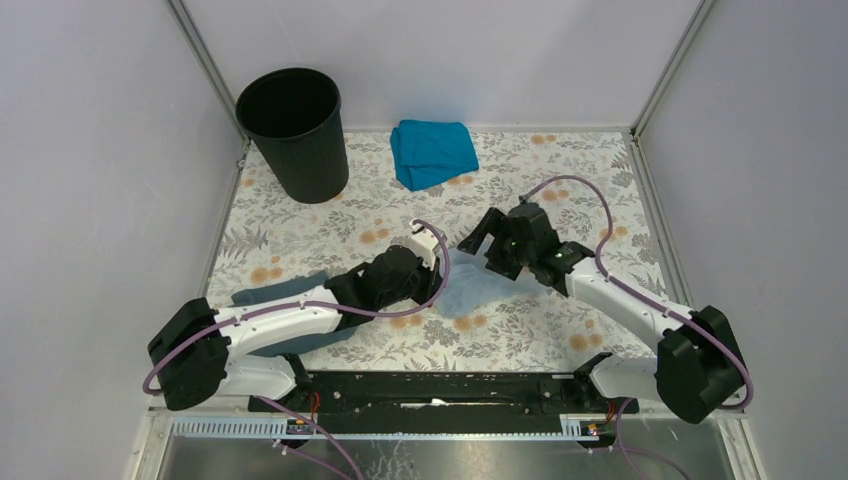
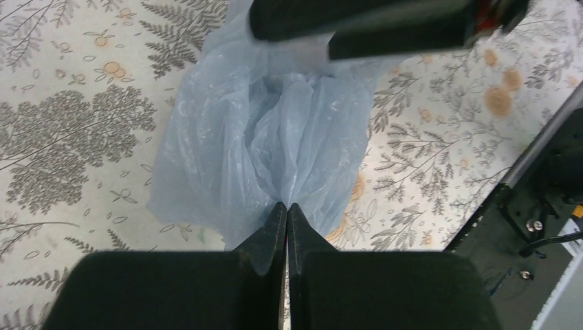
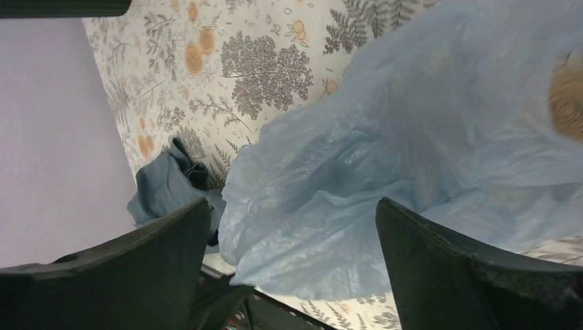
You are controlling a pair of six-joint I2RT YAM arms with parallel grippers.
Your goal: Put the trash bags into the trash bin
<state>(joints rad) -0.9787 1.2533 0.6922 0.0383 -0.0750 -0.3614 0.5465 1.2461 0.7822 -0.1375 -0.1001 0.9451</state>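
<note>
The trash bag [image 1: 472, 293] is a thin pale blue film hanging crumpled from my left gripper above the floral table between my two grippers. My left gripper [image 1: 440, 284] is shut on a pinch of the bag's near edge; in the left wrist view its tips [image 2: 287, 207] meet on the film and the bag [image 2: 268, 137] fans out beyond them. My right gripper [image 1: 482, 246] is open just above the bag's far side; in the right wrist view the bag [image 3: 412, 158] lies between and beyond the spread jaws [image 3: 292, 230], untouched. The black trash bin [image 1: 292, 130] stands upright at the back left, far from both grippers.
A teal cloth [image 1: 432, 152] lies at the back centre, right of the bin. A dark slate-grey cloth [image 1: 272, 296] lies under my left arm and also shows in the right wrist view [image 3: 161, 189]. Grey walls enclose the table on three sides. A black rail [image 1: 440, 385] runs along the near edge.
</note>
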